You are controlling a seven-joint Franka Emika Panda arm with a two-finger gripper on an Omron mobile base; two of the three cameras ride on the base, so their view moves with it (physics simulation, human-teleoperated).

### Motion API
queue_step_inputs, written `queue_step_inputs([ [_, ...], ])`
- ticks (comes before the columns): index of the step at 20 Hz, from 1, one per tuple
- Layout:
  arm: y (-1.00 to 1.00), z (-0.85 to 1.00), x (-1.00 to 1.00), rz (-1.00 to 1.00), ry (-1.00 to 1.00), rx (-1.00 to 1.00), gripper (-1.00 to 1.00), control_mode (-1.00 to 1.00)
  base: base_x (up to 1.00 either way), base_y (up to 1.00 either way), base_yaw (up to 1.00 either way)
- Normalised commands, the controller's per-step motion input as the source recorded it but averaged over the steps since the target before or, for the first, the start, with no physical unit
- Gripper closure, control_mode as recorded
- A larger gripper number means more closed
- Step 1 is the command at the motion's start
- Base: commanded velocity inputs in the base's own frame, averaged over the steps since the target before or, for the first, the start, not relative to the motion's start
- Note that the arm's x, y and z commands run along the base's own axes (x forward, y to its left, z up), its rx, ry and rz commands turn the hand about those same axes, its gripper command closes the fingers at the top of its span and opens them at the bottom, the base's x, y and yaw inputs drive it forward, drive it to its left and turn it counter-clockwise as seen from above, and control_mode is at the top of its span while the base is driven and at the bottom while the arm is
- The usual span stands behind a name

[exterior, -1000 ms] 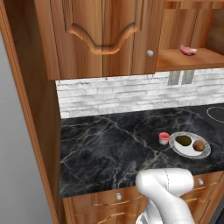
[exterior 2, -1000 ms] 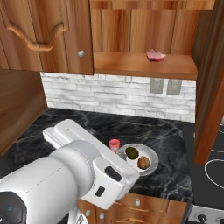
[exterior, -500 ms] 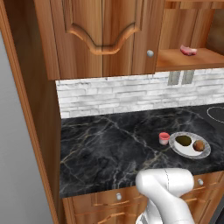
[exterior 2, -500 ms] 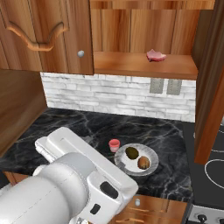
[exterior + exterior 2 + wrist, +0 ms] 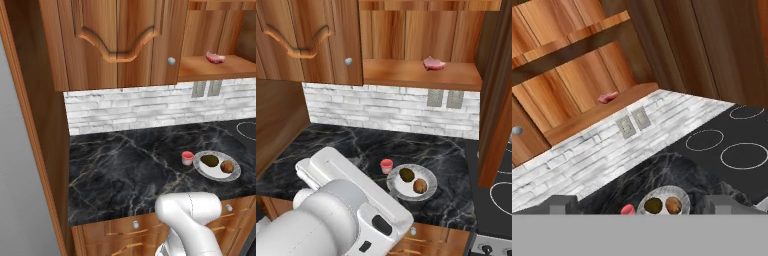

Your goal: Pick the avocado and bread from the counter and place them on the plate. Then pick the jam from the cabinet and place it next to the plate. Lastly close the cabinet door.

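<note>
The white-grey plate (image 5: 206, 171) (image 5: 431, 184) (image 5: 662, 190) lies on the black marble counter (image 5: 125, 165) (image 5: 351, 145). On it sit the dark avocado (image 5: 209, 160) (image 5: 406, 174) (image 5: 654, 204) and the orange-brown bread (image 5: 227, 166) (image 5: 419, 186) (image 5: 673, 204). The red-pink jam (image 5: 187, 158) (image 5: 386, 165) (image 5: 627, 209) stands on the counter just left of the plate. My gripper (image 5: 641, 206) is open and empty, well back from the plate. The cabinet (image 5: 210, 30) (image 5: 421, 30) gapes open; its door (image 5: 498, 100) stands swung out at the right.
A flat pink lump (image 5: 215, 57) (image 5: 434, 63) (image 5: 607, 97) lies on the open cabinet's shelf. Stove burners (image 5: 742, 155) (image 5: 502, 192) lie right of the plate. Wall outlets (image 5: 445, 98) sit in the white brick backsplash. Closed wall cabinets (image 5: 115, 40) hang at left.
In the right base view the arm's white body has swung lower and nearer the camera. The plate, food and jam have not moved; the jaws stay wide.
</note>
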Motion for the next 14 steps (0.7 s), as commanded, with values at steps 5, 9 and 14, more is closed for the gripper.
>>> queue_step_inputs([
  [5, -0.02, 0.00, -0.09, 0.00, -0.04, 0.23, -1.00, -1.00, 0.00, 0.00, 0.00],
  [9, -0.03, 0.00, -0.20, 0.00, -0.09, 0.25, -1.00, -1.00, 0.00, 0.00, 0.00],
  [14, -0.15, 0.00, -0.33, 0.00, -0.14, 0.17, -1.00, -1.00, 0.00, 0.00, 0.00],
])
